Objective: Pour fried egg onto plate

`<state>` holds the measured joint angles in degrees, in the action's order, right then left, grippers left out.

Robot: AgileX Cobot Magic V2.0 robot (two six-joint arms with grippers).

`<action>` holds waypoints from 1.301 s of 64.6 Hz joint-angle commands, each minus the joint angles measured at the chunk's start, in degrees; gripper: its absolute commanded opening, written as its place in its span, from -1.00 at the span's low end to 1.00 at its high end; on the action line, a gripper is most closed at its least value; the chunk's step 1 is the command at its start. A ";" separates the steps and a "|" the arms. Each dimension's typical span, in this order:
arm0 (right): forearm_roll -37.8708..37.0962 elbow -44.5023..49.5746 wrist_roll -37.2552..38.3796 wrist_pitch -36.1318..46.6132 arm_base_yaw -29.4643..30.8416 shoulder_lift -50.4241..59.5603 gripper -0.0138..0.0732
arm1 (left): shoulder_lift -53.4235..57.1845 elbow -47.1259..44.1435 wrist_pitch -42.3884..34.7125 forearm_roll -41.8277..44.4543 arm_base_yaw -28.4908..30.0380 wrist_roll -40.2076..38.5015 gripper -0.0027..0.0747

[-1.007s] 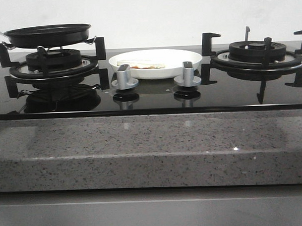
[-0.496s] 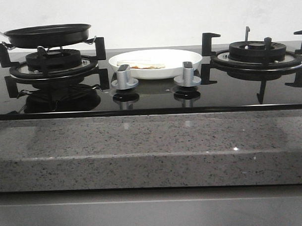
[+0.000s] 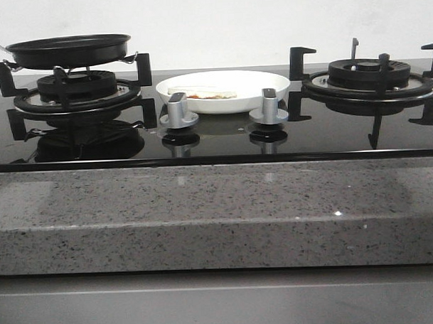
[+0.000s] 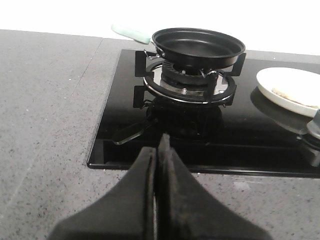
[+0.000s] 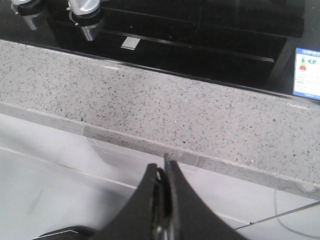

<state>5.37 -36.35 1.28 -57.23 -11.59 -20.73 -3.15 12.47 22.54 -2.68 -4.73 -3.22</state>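
Observation:
The white plate [image 3: 224, 90] sits on the black hob between the two burners, behind the knobs. The fried egg [image 3: 210, 94] lies flat in it, only an edge showing; both also show in the left wrist view, the plate [image 4: 290, 90] and the egg [image 4: 292, 96]. The black frying pan [image 3: 69, 50] rests on the left burner and looks empty in the left wrist view [image 4: 199, 47]. My left gripper [image 4: 159, 145] is shut and empty, over the counter in front of the left burner. My right gripper [image 5: 164, 167] is shut and empty, in front of the counter's front edge. Neither gripper shows in the front view.
Two silver knobs [image 3: 178, 111] [image 3: 268, 106] stand in front of the plate. The right burner's black grate [image 3: 369, 78] holds nothing. The pan's pale green handle [image 4: 131, 33] points away to the far left. The grey speckled counter [image 3: 218, 212] runs along the front.

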 commanded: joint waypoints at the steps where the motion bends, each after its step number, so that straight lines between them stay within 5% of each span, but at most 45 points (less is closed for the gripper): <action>1: -0.43 -1.23 -0.48 3.53 0.30 -0.42 -0.84 | 2.21 -3.84 -10.63 -0.75 0.11 -0.27 -0.98; 13: -0.43 -1.23 -0.48 3.53 0.30 -0.42 -0.84 | 4.54 -13.37 -24.33 -0.84 0.11 -0.27 -0.98; 84: -0.43 -1.21 -0.48 3.58 0.30 -0.42 -0.84 | 4.54 -13.16 -25.49 -0.39 -0.51 -0.27 -0.98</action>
<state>5.37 -36.25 1.28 -57.34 -11.59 -20.73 0.31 -0.37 2.06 -2.97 -4.71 -3.22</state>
